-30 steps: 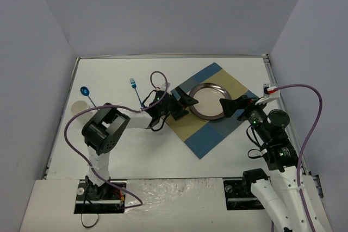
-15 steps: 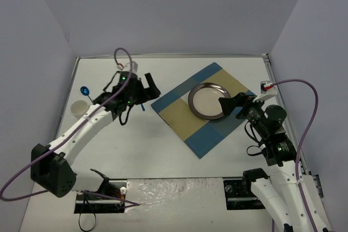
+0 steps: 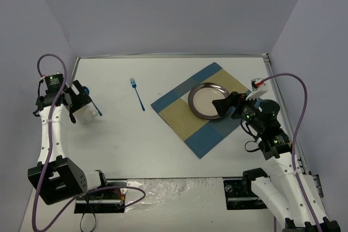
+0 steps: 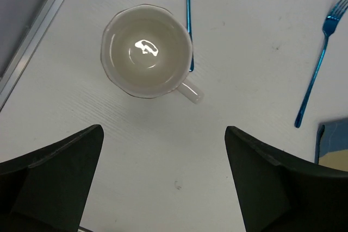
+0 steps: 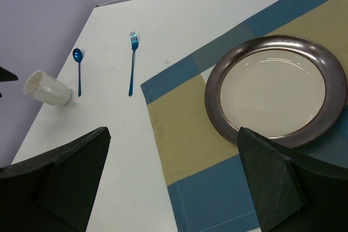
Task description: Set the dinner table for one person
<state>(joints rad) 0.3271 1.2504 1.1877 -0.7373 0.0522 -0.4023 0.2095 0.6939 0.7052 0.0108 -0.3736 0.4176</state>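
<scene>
Top external view: the white surface (image 3: 163, 139) is seen filling the space between lavender-grey walls (image 3: 163, 14), with both arm bases at its near edge. On its right half a blue-and-tan checked placemat (image 3: 179, 113) is laid at a diagonal. A round plate (image 3: 205, 100) with a dark metallic rim and a pale centre is set near the middle of that cloth. A blue fork (image 3: 137, 94) is laid on the bare surface left of the placemat, apart from it, with its tines pointing away from the arms. Farther left, near the left edge, a blue spoon (image 5: 78, 71) and a cream cup (image 4: 147, 51) are found side by side. The spoon's handle runs just beside the cup's rim on the fork's side, and the cup's small handle is turned toward that same side.

The left fingers (image 4: 60, 172) are held above the cup. In the left wrist view they are spread wide, nothing is caught between them, and the cup is seen beyond their tips, clear of both. The right fingers (image 5: 65, 172) are held over the near-right edge of the plate, likewise spread wide with nothing pinched. In the right wrist view the plate's rim is partly covered by one finger, and whether it is touched cannot be told.
</scene>
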